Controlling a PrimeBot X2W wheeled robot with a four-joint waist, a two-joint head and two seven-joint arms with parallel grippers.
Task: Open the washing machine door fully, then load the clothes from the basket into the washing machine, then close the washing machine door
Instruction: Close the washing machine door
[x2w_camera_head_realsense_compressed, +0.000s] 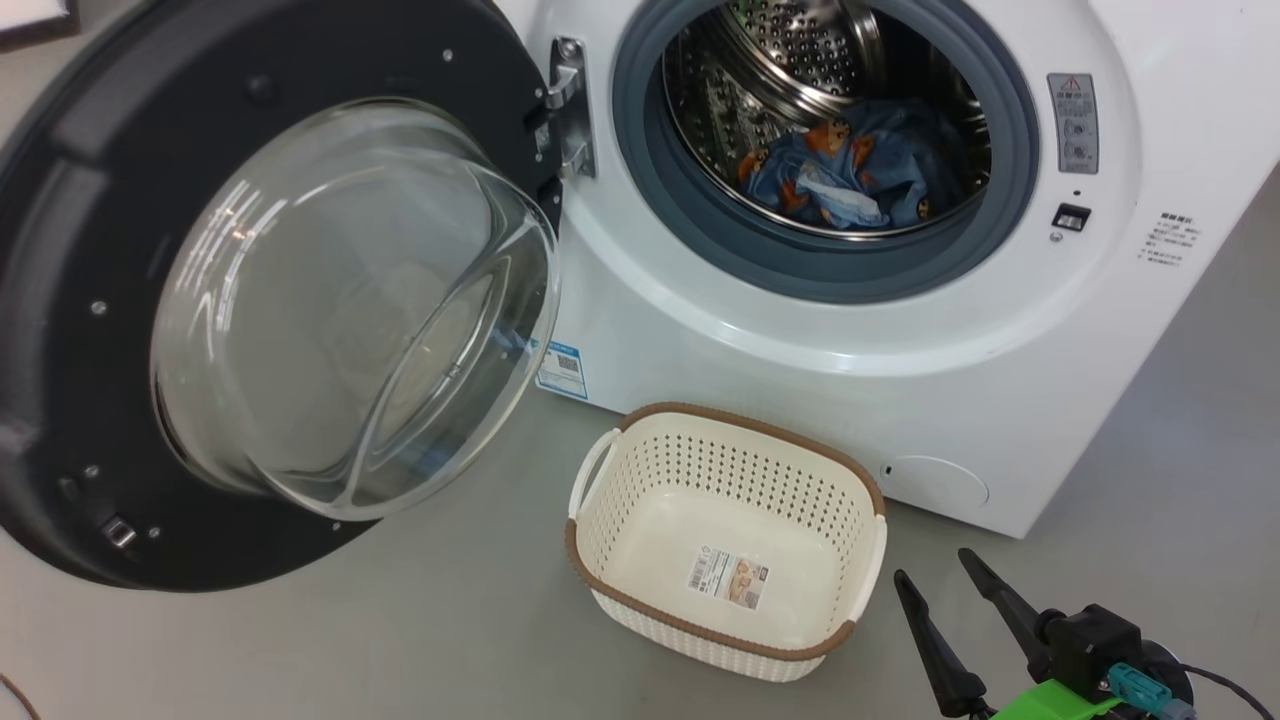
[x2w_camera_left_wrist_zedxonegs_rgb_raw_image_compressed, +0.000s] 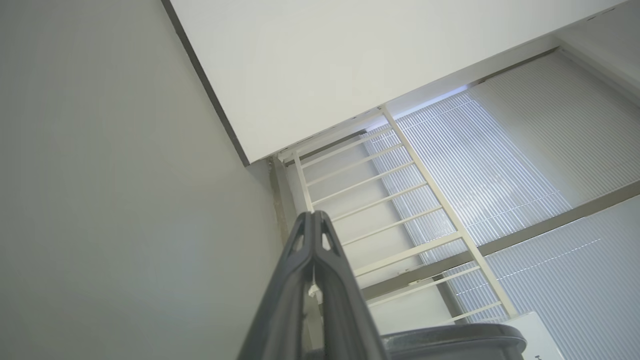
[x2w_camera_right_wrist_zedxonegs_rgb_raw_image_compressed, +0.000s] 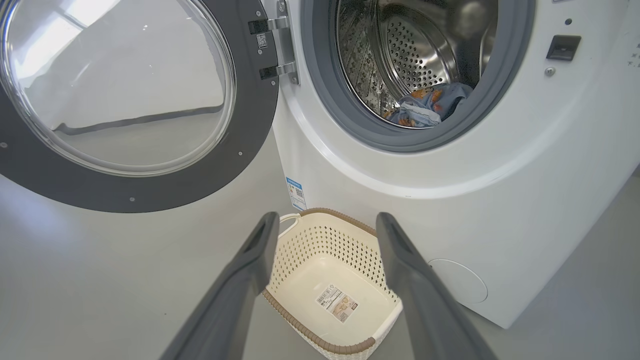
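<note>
Grey floor (x2w_camera_head_realsense_compressed: 400, 640): basket (x2w_camera_head_realsense_compressed: 720, 480) sits empty before the washing machine (x2w_camera_head_realsense_compressed: 800, 340), clothes (x2w_camera_head_realsense_compressed: 850, 165) heaped in its drum (x2w_camera_head_realsense_compressed: 800, 60); washing machine door (x2w_camera_head_realsense_compressed: 60, 300) hangs wide open. Empty right gripper (x2w_camera_head_realsense_compressed: 932, 564) is spread; left gripper (x2w_camera_left_wrist_zedxonegs_rgb_raw_image_compressed: 314, 215) pinched together. Closing likely wants a steady push on the rim, far from the hinge (x2w_camera_head_realsense_compressed: 568, 100).

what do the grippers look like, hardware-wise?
Right gripper: two long, tapering black fingers on a black block, with a bright green part, teal connector and dark cable. Left gripper: dark grey fingers with triangular cut-outs near the tips.
</note>
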